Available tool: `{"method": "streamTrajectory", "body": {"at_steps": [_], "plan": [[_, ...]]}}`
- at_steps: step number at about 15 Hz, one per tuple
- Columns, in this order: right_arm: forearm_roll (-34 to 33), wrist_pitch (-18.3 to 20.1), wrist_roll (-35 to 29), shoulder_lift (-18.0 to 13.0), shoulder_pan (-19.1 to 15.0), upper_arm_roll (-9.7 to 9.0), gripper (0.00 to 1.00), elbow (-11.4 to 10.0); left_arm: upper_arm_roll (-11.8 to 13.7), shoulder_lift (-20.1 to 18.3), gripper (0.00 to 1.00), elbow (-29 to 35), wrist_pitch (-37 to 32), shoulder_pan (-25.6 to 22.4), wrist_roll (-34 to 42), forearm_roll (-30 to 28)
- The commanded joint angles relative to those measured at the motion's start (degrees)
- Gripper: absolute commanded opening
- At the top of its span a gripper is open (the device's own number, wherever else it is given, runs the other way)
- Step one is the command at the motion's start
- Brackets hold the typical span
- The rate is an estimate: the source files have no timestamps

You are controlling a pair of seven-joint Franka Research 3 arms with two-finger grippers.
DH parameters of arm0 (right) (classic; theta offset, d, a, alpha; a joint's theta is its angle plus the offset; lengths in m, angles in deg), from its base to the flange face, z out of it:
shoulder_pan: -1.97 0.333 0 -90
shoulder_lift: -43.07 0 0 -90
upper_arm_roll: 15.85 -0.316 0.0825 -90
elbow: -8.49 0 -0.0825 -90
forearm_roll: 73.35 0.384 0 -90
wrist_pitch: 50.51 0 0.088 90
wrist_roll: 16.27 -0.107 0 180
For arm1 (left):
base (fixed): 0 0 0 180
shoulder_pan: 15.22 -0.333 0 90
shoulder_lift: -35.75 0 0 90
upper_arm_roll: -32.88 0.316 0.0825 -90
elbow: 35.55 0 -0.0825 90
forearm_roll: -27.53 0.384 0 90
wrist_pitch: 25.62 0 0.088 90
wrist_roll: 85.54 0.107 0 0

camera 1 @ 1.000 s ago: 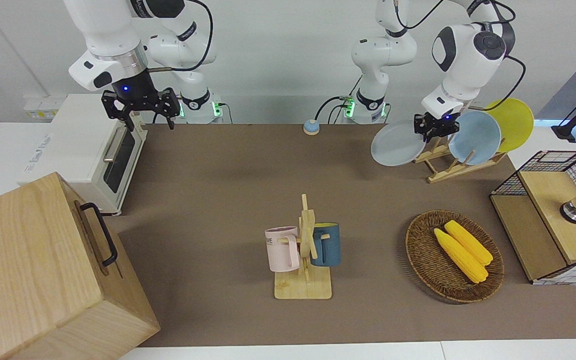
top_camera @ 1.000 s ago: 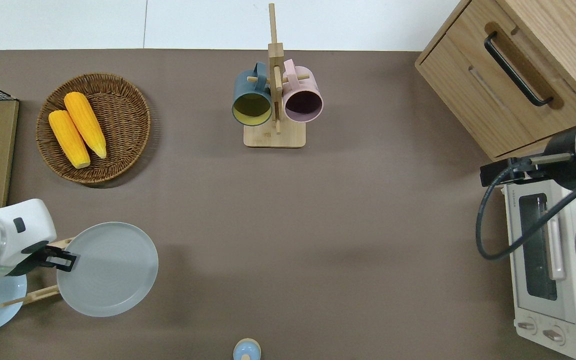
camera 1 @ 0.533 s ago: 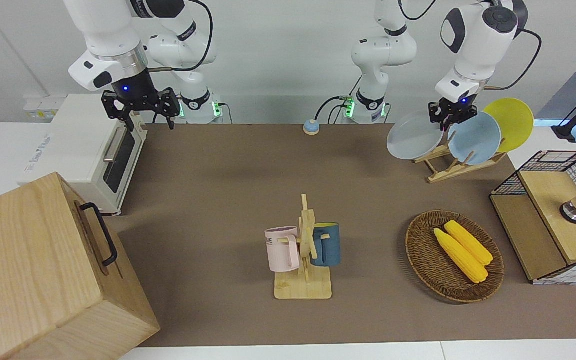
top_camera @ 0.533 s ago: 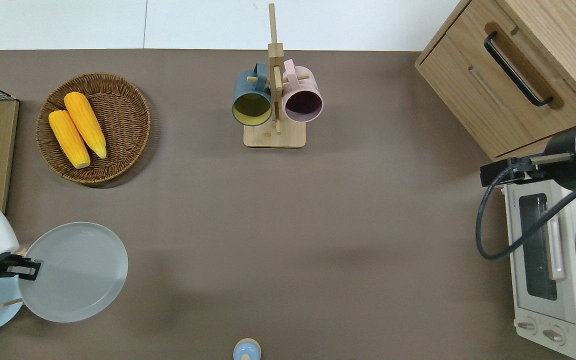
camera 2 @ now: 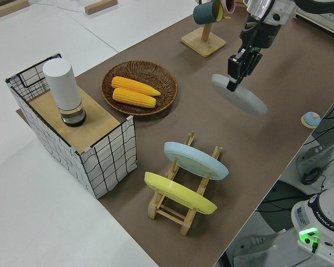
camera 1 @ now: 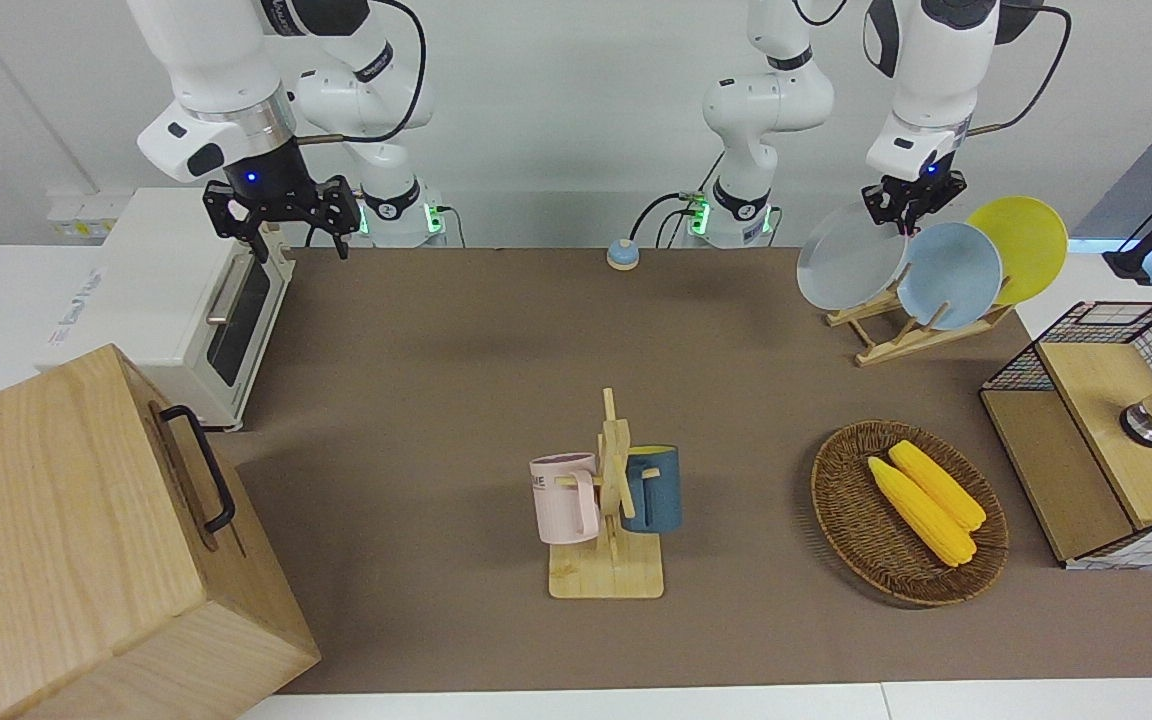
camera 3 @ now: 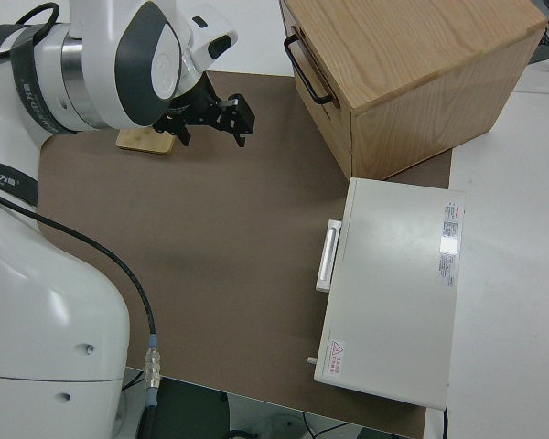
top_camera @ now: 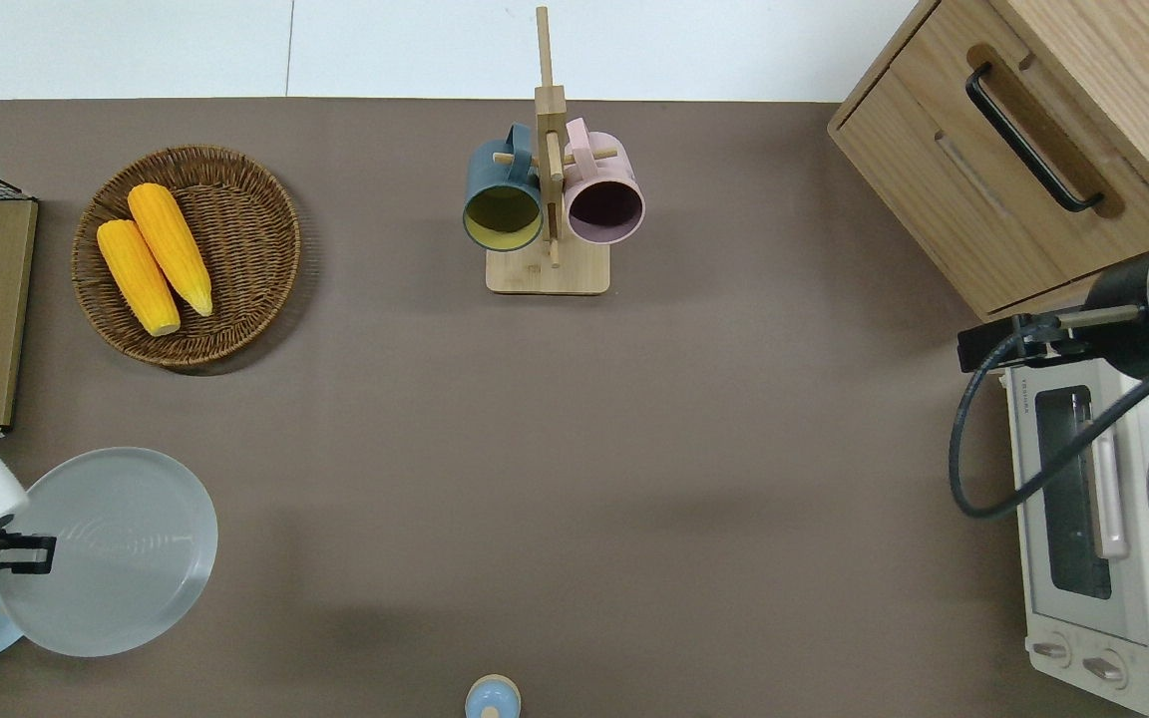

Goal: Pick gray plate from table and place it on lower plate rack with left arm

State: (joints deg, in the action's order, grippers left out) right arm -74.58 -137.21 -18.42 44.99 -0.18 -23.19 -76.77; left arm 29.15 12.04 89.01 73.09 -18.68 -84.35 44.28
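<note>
Items, nearest the robots first:

1. Small blue knob (camera 1: 622, 255) – on desk (top_camera: 634, 449) edge nearest the robots, mid-width.
2. Left gripper (camera 1: 899, 207) – up in air, over the left arm's end of desk; jaws clamped on rim of gray plate (top_camera: 106, 551).
3. Gray plate – held off the desk, tilted, beside the light blue plate (camera 1: 948, 275); whether its lower edge touches the rack can't be told.
4. Lower plate rack (camera 2: 181, 208) – light wood, at left arm's end; carries light blue plate and yellow plate (camera 2: 180, 193), both slanted in slots. Slots toward desk centre free.
5. Right arm – parked; right gripper (camera 1: 284, 208) w/ jaws spread wide.
6. White toaster oven (top_camera: 1098, 538) – at right arm's end.
7. Wicker basket (top_camera: 235, 259) – farther from the robots than rack; 2 corn cobs (top_camera: 156, 254) in it.
8. Wire-sided box (camera 2: 86, 142) – at left arm's end, white cylinder (camera 2: 64, 92) upright on its wood top.
9. Mug stand (top_camera: 547, 199) – mid-desk, farther out; dark blue mug (top_camera: 500, 199) and pink mug (top_camera: 606, 197) hung on pegs.
10. Wooden cabinet (top_camera: 1023, 140) – farthest corner at right arm's end, black handle.
</note>
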Motion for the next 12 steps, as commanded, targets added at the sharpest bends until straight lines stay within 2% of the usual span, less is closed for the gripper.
{"method": "streamTrajectory", "body": {"at_steps": [1,3,5,9,12], "plan": [[-0.2,0.9,-0.8,0.5,-1.3,-1.19,0.983,1.2,-4.0,-0.8,0.00,0.2,-3.7,0.4,-9.9,6.5],[-0.2,0.9,-0.8,0.5,-1.3,-1.19,0.983,1.1,-6.1,-0.8,0.00,0.7,-4.9,0.7,-15.5,9.8],[-0.2,0.9,-0.8,0.5,-1.3,-1.19,0.983,1.2,-6.7,-1.1,0.00,0.7,-6.2,0.7,-17.2,11.0],[-0.2,0.9,-0.8,0.5,-1.3,-1.19,0.983,1.1,-6.9,-1.1,0.00,1.2,-7.0,0.7,-25.8,16.1],[-0.2,0.9,-0.8,0.5,-1.3,-1.19,0.983,1.1,-6.9,-0.8,0.00,2.1,-7.1,0.7,-27.9,17.3]]}}
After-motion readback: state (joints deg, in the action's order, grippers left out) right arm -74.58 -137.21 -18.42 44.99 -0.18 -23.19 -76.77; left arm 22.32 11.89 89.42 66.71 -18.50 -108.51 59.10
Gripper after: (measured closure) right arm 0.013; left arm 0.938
